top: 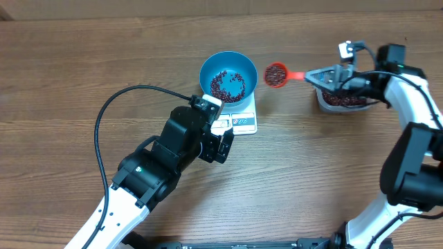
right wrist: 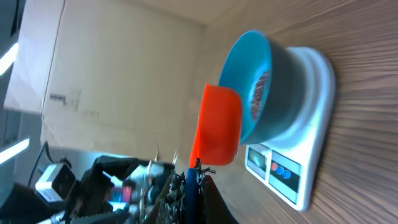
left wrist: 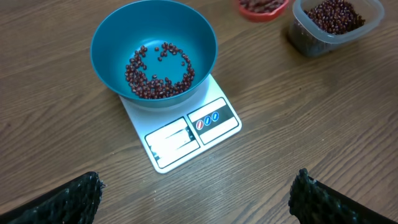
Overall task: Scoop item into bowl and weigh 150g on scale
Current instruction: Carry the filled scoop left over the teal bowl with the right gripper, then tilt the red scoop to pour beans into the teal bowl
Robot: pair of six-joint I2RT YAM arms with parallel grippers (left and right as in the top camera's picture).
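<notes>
Your right gripper is clamped on the red scoop, heaped with beans just beside the bowl, which sits on the scale holding more, while your left gripper hangs wide open.

orange scoop: is held by the right gripper (jaws closed on its handle) | blue bowl: is set on white scale, just left of scoop | beans: are seen inside bowl
</notes>
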